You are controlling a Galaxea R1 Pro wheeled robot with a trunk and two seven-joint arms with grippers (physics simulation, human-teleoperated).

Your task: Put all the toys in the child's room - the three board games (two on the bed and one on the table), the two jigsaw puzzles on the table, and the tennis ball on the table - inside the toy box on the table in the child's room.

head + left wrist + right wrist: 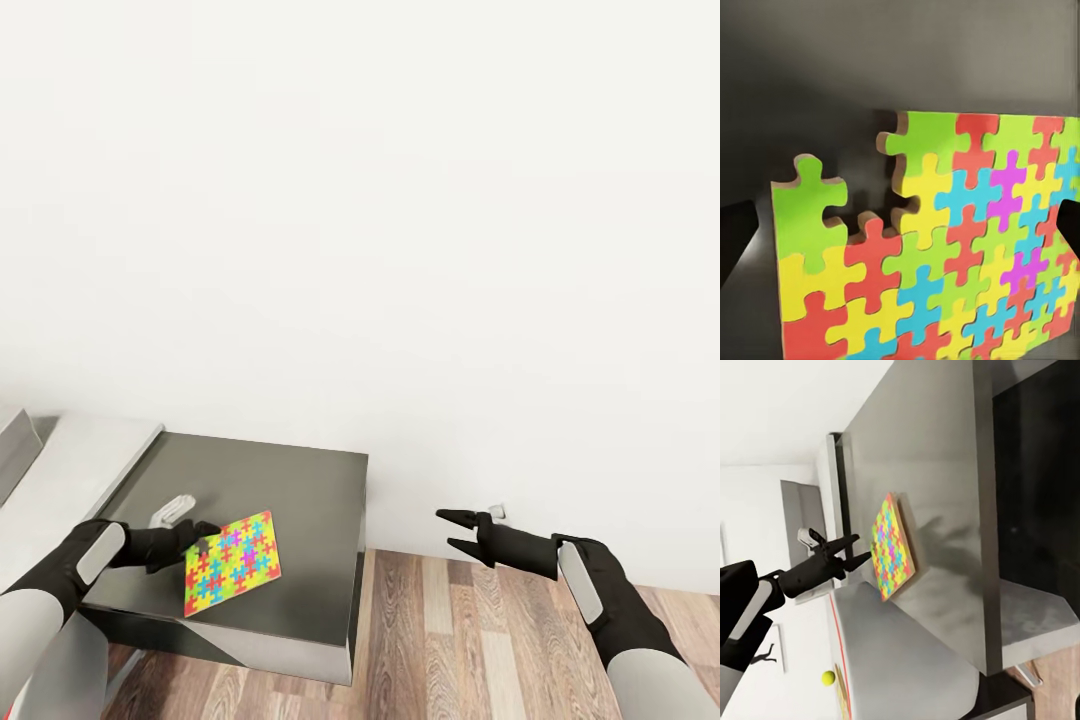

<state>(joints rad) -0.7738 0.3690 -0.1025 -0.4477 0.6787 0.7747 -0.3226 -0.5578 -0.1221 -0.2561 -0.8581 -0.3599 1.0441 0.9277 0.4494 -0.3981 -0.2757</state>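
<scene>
Left claw: my left gripper (203, 537) reaches to the near corner of the jigsaw puzzle (232, 563); fingers either side of its edge, though whether they pinch it I cannot tell
Jigsaw puzzle: a multicoloured board over the dark grey surface (300, 500) at the table (70, 470) end, tilted up off it in my right wrist view (894, 547), casting a shadow there; one corner has pieces missing (862, 187)
Right claw: my right gripper (452, 530) hangs in the air over the wood floor (480, 640), fingers apart, holding nothing, well apart from the puzzle
Tennis ball: small yellow-green ball (829, 678), lying on the pale table top (900, 660)
Backdrop: plain white wall (400, 250)
</scene>
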